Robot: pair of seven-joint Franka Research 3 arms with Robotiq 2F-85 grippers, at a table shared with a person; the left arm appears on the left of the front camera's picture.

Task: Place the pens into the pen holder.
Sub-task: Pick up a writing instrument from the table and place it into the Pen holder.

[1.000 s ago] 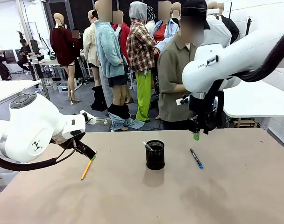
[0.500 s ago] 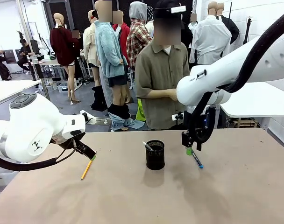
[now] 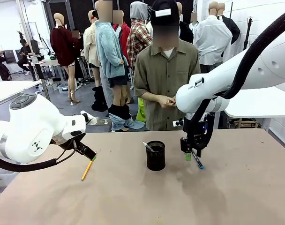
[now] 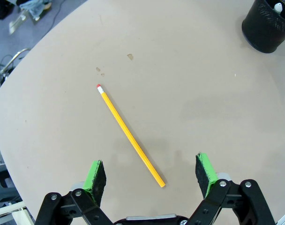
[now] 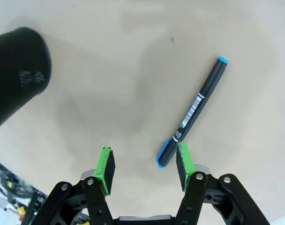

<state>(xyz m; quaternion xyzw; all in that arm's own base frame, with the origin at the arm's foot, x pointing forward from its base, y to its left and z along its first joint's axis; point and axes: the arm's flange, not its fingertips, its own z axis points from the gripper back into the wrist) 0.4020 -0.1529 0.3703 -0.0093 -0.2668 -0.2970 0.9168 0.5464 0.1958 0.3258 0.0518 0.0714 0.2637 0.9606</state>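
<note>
Dark blue-ended plastic pen (image 5: 194, 110) lies flat — right gripper (image 5: 142, 157) hangs over one end, jaws half-open and empty. Left gripper (image 4: 149, 161) gapes wide over a yellow wooden pencil (image 4: 128, 133).

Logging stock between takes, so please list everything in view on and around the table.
pen holder: one, black mesh, mid-table
pale pen: one, white tip, standing in the pen holder
pencil: one, yellow with a reddish eraser, lying on the table's left part
marker: one, dark with blue ends, lying right of the pen holder
table: one, tan
person: one, olive shirt, far side
left gripper: black, green pads, open over the pencil
right gripper: black, green pads, open at the marker
</note>
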